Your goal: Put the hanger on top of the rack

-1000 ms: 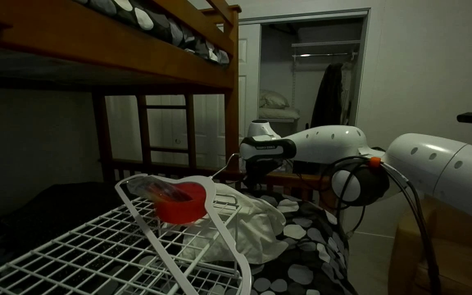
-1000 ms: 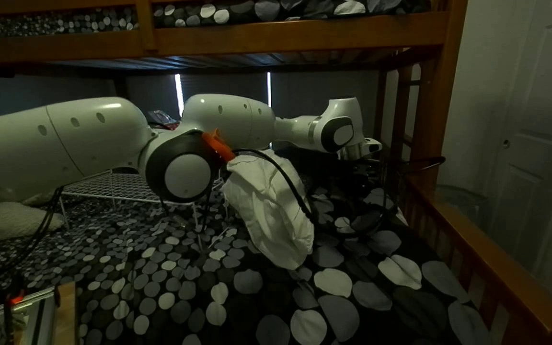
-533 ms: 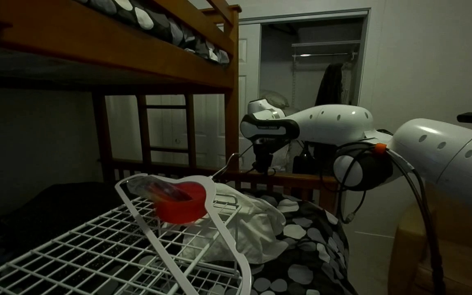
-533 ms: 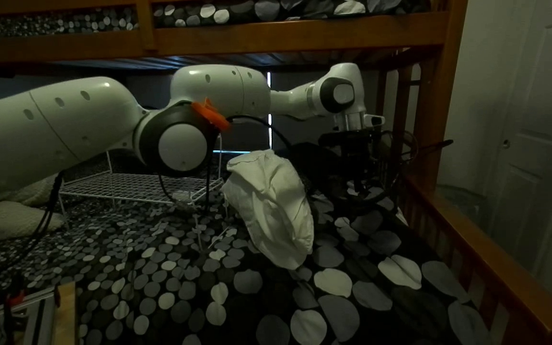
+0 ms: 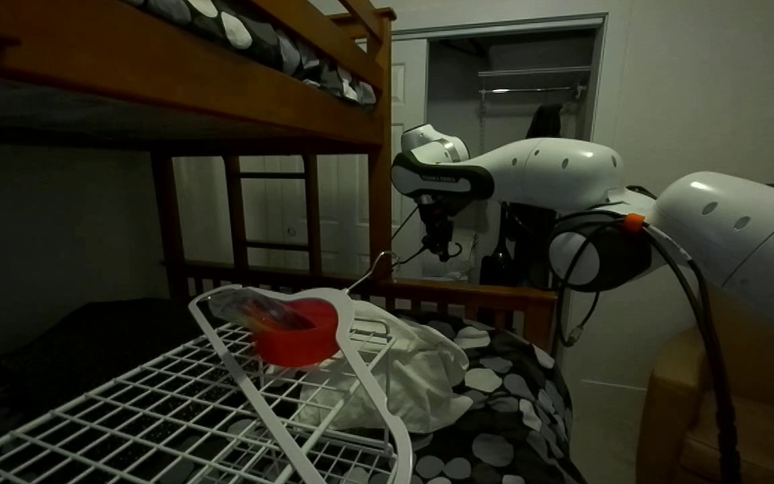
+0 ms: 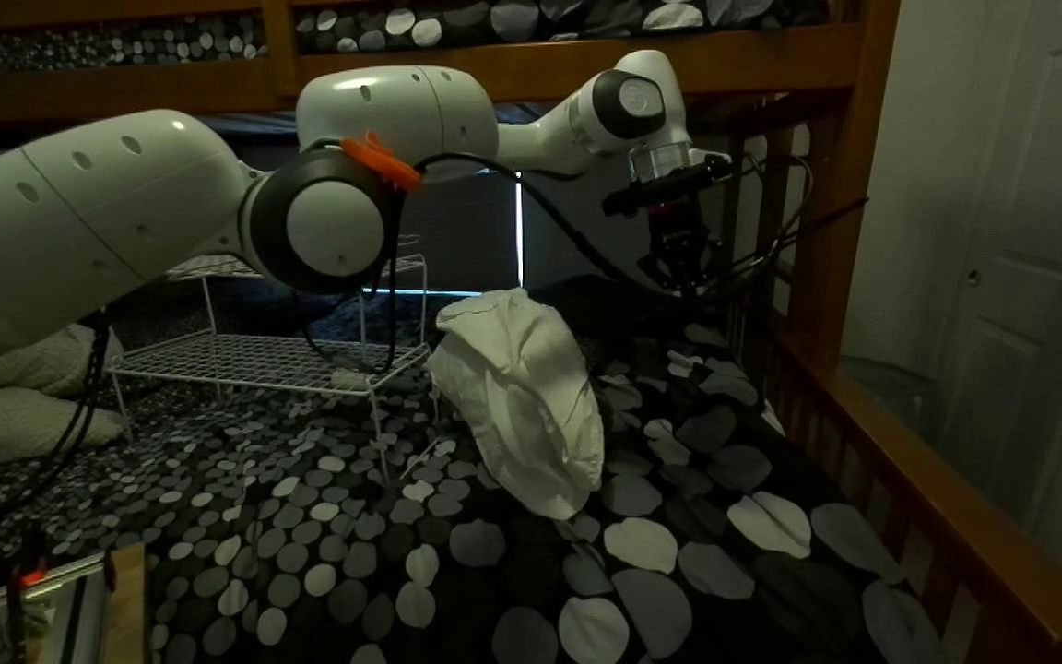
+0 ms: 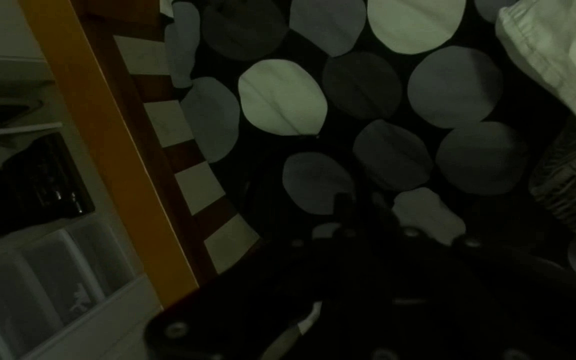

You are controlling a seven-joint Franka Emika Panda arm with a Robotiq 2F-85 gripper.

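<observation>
My gripper [image 6: 683,277] is raised above the end of the bed. It appears shut on a thin black hanger [image 6: 826,219], whose dark frame sticks out to the side. In an exterior view the gripper [image 5: 441,252] shows with a small dark hook beside it. In the wrist view the dark fingers [image 7: 360,205] are close together; the hanger is hard to make out against the black bedding. The white wire rack [image 5: 58,413] stands on the bed, away from the gripper; it also shows in an exterior view [image 6: 245,383], partly behind the arm. A white hanger [image 5: 345,319] lies over its top.
A red item [image 5: 296,339] with clear plastic is by the white hanger. A white cloth [image 6: 522,406] lies beside the rack. The wooden bed rail [image 6: 946,489] borders the bed end, and the upper bunk beam [image 6: 568,74] is close above the arm.
The arm and gripper have risen well above the bed, and the black hanger has moved up with them. The rack, white hanger and cloth have not moved.
</observation>
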